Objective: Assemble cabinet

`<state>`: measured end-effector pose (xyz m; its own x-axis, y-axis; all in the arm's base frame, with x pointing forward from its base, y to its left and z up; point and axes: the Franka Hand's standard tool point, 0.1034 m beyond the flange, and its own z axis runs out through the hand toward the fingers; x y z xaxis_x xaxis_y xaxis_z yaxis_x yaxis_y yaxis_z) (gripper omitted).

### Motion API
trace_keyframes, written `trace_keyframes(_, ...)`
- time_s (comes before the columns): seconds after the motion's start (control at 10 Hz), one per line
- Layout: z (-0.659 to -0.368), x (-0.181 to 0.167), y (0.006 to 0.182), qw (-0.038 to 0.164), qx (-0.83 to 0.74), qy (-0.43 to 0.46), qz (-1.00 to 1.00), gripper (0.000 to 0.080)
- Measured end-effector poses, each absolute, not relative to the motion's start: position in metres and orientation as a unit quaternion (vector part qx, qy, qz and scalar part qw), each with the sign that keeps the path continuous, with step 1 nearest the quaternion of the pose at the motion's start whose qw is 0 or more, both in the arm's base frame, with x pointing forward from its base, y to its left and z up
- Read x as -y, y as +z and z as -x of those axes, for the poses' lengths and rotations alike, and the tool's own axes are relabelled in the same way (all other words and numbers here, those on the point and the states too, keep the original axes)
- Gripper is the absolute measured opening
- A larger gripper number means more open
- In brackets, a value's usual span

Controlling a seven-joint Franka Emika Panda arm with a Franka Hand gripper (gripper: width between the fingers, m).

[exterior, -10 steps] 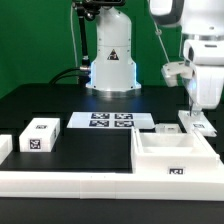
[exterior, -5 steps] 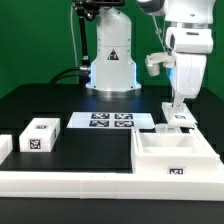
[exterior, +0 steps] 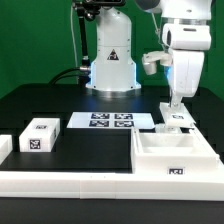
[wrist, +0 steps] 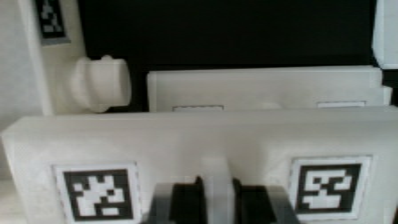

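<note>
the white arm [exterior: 186,55] reaches down at the exterior view's right, its gripper [exterior: 178,105] right above a small white tagged piece [exterior: 180,121] — whether it grips the piece cannot be told. in front of that stands the cabinet [exterior: 172,160], an open white box. the marker board [exterior: 111,121] lies mid-table, a tagged white block [exterior: 40,134] sits towards the left, and a long low rail [exterior: 70,183] runs along the front.

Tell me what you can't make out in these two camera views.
- Gripper open or shut: too small in exterior view, blurred and cut by the edge in wrist view.
- White block: cut off by exterior view's left edge.
- Cabinet interior: partly hidden by its front wall.
</note>
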<state>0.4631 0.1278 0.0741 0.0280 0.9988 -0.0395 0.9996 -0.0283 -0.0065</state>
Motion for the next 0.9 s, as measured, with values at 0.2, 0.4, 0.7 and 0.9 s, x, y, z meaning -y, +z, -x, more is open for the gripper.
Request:
trace_keyframes(0.2,-0.461,-0.127,0.072,0.01,-0.696,-0.018,-0.718,0.0061)
trace_keyframes(0.4,-0.454,-0.129,0.066,0.011,-0.692,-0.014,-0.721,0.0061)
trace_keyframes(0.7,-0.44,-0.127,0.059,0.005,-0.694,-0.02,-0.72,0.0061)
trace_keyframes(0.9,-0.446,-0.125,0.06,0.006,-0.692,-0.018,-0.722,0.0061)
